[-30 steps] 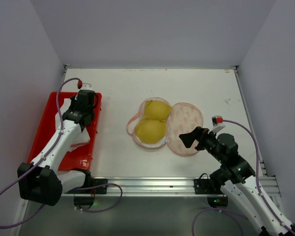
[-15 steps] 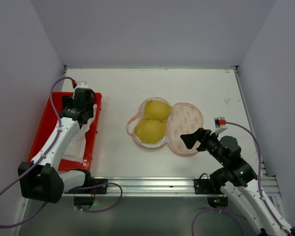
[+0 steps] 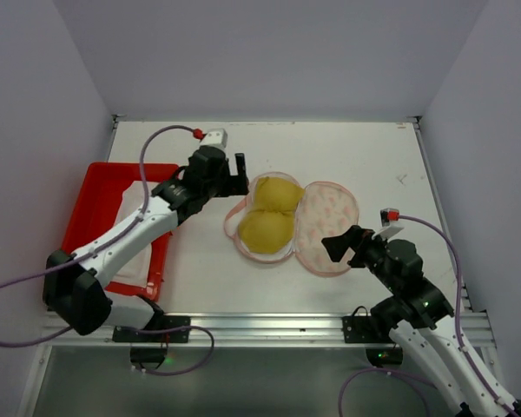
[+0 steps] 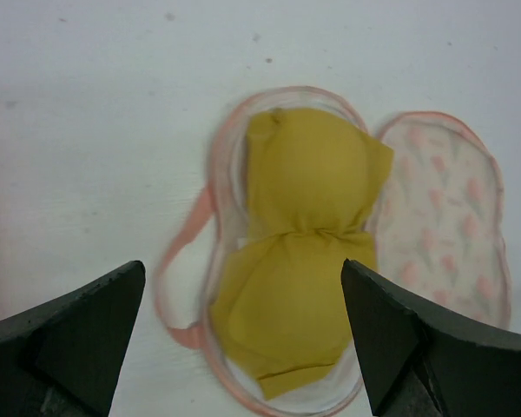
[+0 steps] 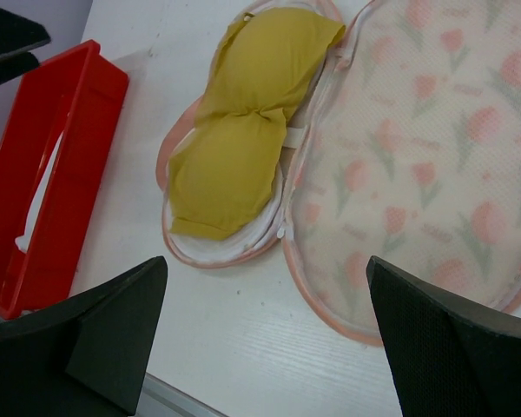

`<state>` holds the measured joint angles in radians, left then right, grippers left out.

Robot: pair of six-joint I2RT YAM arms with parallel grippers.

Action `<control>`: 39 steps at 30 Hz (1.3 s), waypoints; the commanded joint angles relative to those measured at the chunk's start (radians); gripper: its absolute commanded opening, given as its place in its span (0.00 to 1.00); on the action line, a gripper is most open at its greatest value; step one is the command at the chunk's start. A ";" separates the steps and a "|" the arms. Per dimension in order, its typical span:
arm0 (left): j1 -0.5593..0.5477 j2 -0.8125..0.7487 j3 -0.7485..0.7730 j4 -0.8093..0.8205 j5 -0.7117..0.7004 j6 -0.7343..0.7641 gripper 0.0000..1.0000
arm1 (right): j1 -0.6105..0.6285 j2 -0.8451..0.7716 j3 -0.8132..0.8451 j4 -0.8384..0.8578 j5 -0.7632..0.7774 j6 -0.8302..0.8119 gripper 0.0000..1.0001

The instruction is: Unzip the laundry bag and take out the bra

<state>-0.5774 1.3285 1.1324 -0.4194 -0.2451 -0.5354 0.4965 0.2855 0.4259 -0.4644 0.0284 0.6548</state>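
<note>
hovering jaws apart, empty: left gripper (image 3: 240, 176), right gripper (image 3: 334, 248) flank unzipped laundry bag (image 3: 332, 224); bra (image 3: 269, 217) in its left half.

No readable text, label, brand, number or sign in any view.

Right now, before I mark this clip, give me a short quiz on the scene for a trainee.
1. Fill in: the left fingers and the right fingers both stand ___, holding nothing.
2. True or false: the laundry bag lies unzipped, its flap folded open.
3. Where is the bra? A, in the left fingers; B, lying in the open laundry bag; C, in the right fingers.
Key: 1 open; 2 true; 3 B.
</note>
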 commanded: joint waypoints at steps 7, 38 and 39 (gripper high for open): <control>-0.225 0.431 0.271 0.077 -0.095 -0.075 0.98 | 0.001 0.000 -0.009 0.007 -0.002 0.039 0.99; -0.257 0.585 0.331 -0.010 -0.131 -0.054 0.14 | 0.001 0.023 -0.055 0.055 -0.024 0.046 0.99; -0.257 0.574 0.326 -0.010 -0.128 -0.049 0.13 | 0.001 0.023 -0.056 0.055 -0.024 0.046 0.99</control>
<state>-0.8360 2.0018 1.4658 -0.4355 -0.3584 -0.5861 0.4965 0.3008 0.3706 -0.4477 0.0086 0.6964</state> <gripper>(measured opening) 0.171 0.986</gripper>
